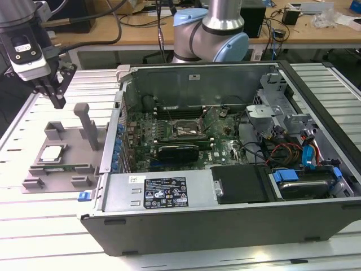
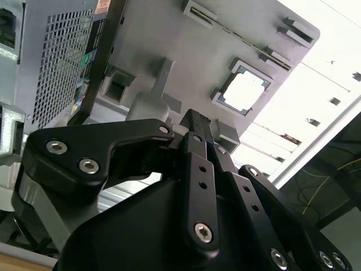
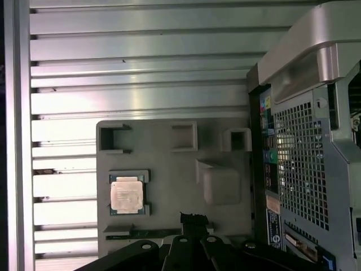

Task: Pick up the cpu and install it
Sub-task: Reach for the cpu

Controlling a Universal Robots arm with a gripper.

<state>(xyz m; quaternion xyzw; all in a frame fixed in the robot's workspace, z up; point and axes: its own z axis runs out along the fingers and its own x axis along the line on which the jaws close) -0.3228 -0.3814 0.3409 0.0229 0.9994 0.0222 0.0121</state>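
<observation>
At the exterior view's left, the gripper [image 1: 58,100] hangs above the grey tray [image 1: 70,141]. Its fingers are drawn narrow, tips together, and it holds nothing. The tray lies flat near the bench [image 1: 34,220] edge on that side, just beside the computer case [image 1: 225,226].

The cpu [image 1: 52,153] sits in a shallow square pocket of the tray, toward the tray edge farthest from the case, with its silvery lid up. It is well apart from the fingertips.

The cpu looks light, thin and stiff. Its metal top is probably slick, and its underside is likely delicate. The best hold is probably across two opposite side edges, kept level and with little squeeze. The pocket walls leave little room for the fingers. The upright post [image 1: 87,125] on the tray stands nearby and could get in the way.

The bench is slatted metal, pale and reflective. Further right, the case lies open with the socket [image 1: 183,131] near the middle of its board, among cables and cards. Behind it stands the robot arm's base [image 1: 214,34], with a wooden desk [image 1: 141,33] beyond.
</observation>
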